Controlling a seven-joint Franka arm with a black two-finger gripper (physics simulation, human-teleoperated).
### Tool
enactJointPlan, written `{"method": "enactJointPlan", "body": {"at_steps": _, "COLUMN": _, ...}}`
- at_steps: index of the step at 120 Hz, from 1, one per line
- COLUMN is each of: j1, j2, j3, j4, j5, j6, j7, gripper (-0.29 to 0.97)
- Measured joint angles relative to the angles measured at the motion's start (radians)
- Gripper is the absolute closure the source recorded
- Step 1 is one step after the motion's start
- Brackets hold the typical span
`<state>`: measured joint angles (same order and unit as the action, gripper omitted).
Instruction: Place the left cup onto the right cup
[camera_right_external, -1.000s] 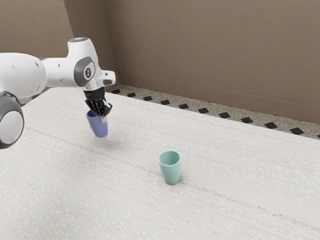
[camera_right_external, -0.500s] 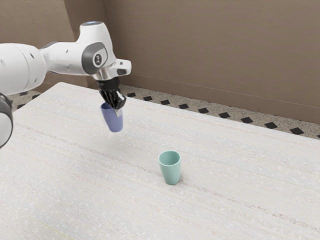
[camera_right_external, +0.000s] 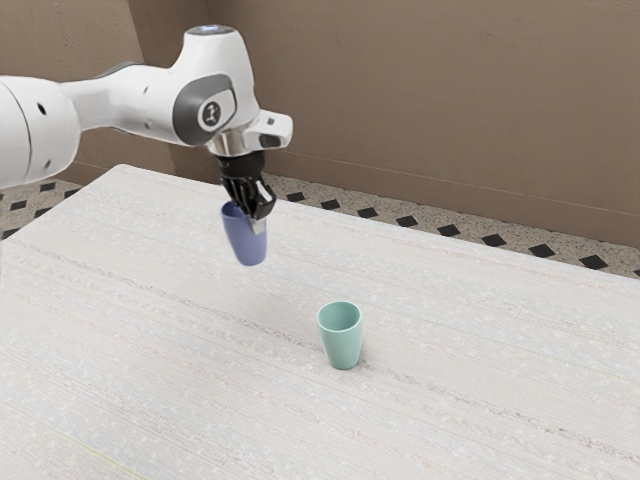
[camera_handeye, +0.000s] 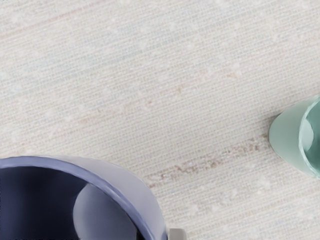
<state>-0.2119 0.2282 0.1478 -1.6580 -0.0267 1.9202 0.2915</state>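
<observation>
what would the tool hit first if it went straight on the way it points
Probably the bare table: the tool points down, so the blue cup it holds would touch first. The green cup stands toward the exterior view's right, seemingly outside that line.

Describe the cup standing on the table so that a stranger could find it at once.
Look at the pale table; near its middle a green cup stands upright, mouth up. It alone rests on the surface, while the blue cup hangs above the table in the gripper.
</observation>
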Motion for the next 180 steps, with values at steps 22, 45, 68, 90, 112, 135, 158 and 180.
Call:
{"method": "enactJointPlan", "body": {"at_steps": 22, "j1": -0.011, "j2": -0.014, "j3": -0.03, "j4": -0.014, "j5": 0.015, "j6": 0.004, "j7": -0.037, "gripper": 0.79}}
{"method": "enactJointPlan", "body": {"at_steps": 45, "j1": -0.012, "j2": -0.016, "j3": -0.084, "j4": -0.013, "j5": 0.018, "j6": 0.004, "j7": -0.065, "gripper": 0.79}}
{"method": "enactJointPlan", "body": {"at_steps": 68, "j1": -0.013, "j2": -0.037, "j3": -0.131, "j4": -0.013, "j5": 0.019, "j6": -0.002, "j7": -0.085, "gripper": 0.79}}
{"method": "enactJointPlan", "body": {"at_steps": 90, "j1": -0.038, "j2": -0.051, "j3": -0.158, "j4": -0.014, "j5": 0.021, "j6": -0.007, "j7": -0.1, "gripper": 0.79}}
{"method": "enactJointPlan", "body": {"at_steps": 112, "j1": -0.066, "j2": -0.043, "j3": -0.173, "j4": -0.009, "j5": 0.029, "j6": -0.004, "j7": -0.11, "gripper": 0.79}}
{"method": "enactJointPlan", "body": {"at_steps": 135, "j1": -0.097, "j2": -0.018, "j3": -0.174, "j4": 0.008, "j5": 0.078, "j6": 0.002, "j7": -0.13, "gripper": 0.79}}
{"method": "enactJointPlan", "body": {"at_steps": 158, "j1": -0.11, "j2": 0.031, "j3": -0.175, "j4": 0.036, "j5": 0.104, "j6": 0.012, "j7": -0.154, "gripper": 0.79}}
{"method": "enactJointPlan", "body": {"at_steps": 180, "j1": -0.116, "j2": 0.051, "j3": -0.179, "j4": 0.037, "j5": 0.107, "j6": 0.034, "j7": -0.174, "gripper": 0.79}}
